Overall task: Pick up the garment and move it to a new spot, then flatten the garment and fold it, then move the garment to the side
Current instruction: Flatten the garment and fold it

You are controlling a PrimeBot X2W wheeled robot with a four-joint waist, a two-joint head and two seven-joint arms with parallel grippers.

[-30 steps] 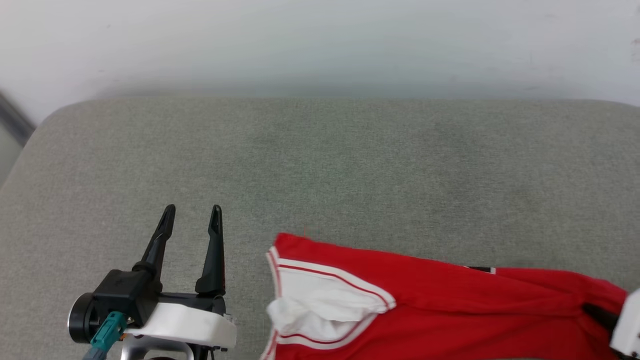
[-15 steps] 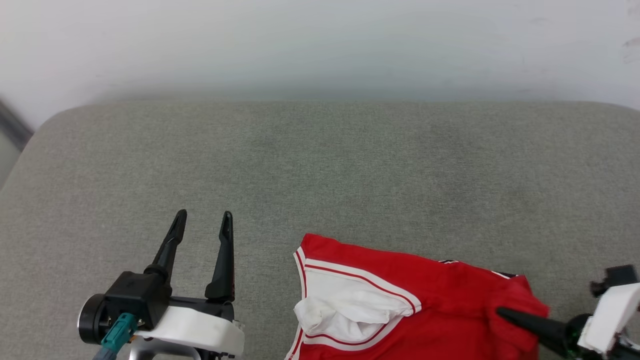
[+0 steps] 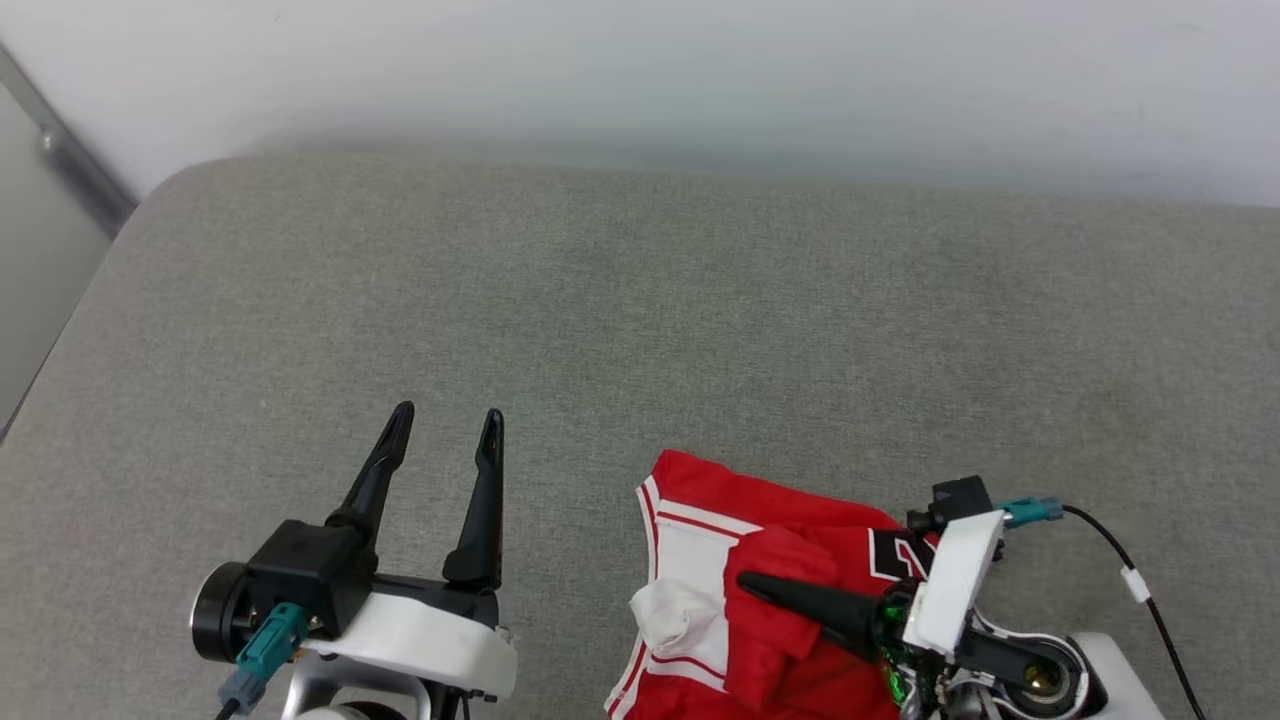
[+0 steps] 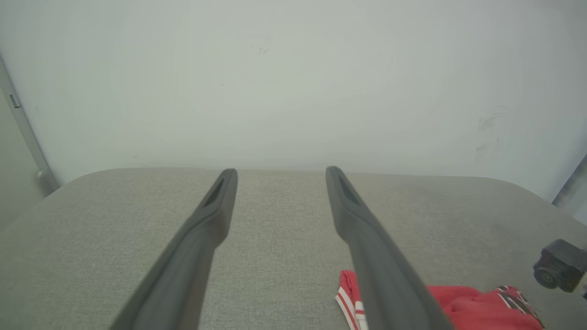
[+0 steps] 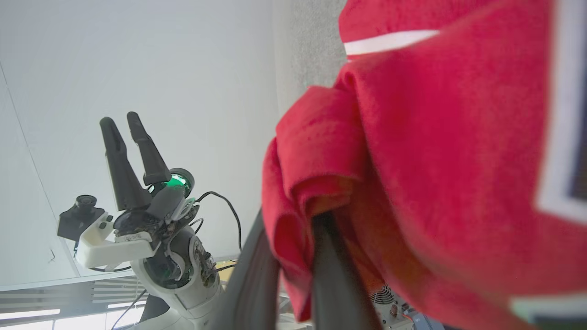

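Grips a bunched red fold of the garment (image 3: 770, 495) in the right pincer (image 3: 748, 582), fingers pinched tight and pointing left. Finds the garment crumpled on the grey padded surface (image 3: 640, 300), low and right of centre in the head view, white sleeve and striped trim showing. Holds the left pincer (image 3: 447, 413) spread wide and empty, just left of the cloth, not touching.

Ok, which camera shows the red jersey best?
The head view: the red jersey lies bunched on the grey cushion, white sleeve, striped trim and some lettering visible, the right gripper shut on a fold. The left wrist view catches one striped corner; the right wrist view, blurred red cloth up close.
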